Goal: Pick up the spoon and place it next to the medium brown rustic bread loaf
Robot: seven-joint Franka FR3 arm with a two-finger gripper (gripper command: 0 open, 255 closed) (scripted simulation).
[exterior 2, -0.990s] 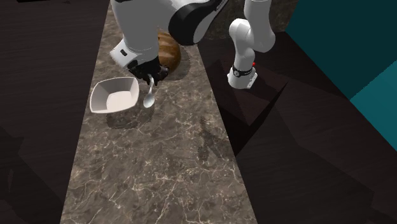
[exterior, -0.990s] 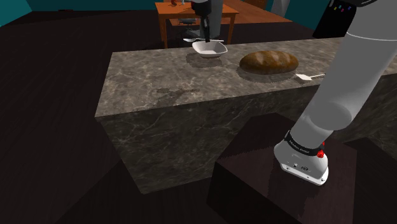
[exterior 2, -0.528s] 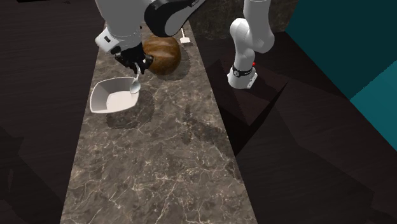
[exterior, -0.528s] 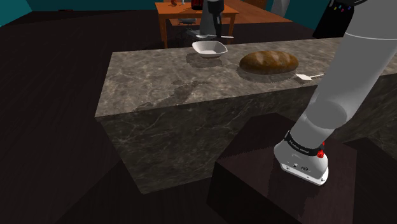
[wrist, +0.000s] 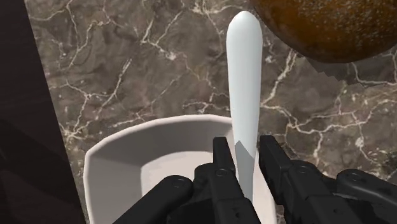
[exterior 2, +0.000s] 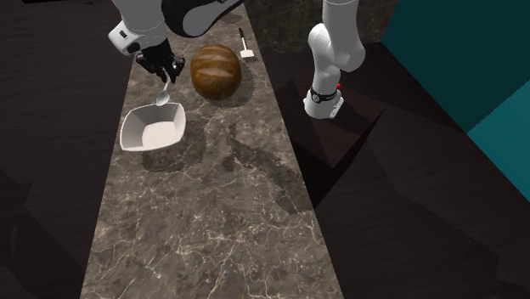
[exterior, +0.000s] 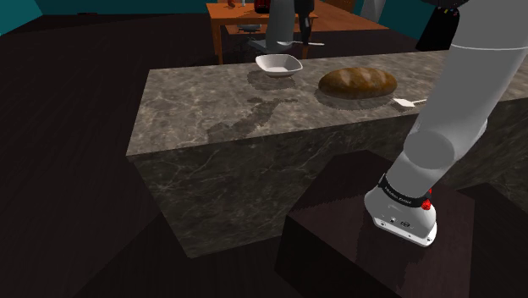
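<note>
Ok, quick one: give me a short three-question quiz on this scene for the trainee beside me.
1. True or false: the jaws are shut on the white spoon.
2. In the wrist view, what lies beneath the jaws? A) a white bowl B) a plate C) a cutting board
3. Fill in: the bread loaf near the spoon's tip is ___ in colour.
Key: 1 true; 2 A; 3 brown.
</note>
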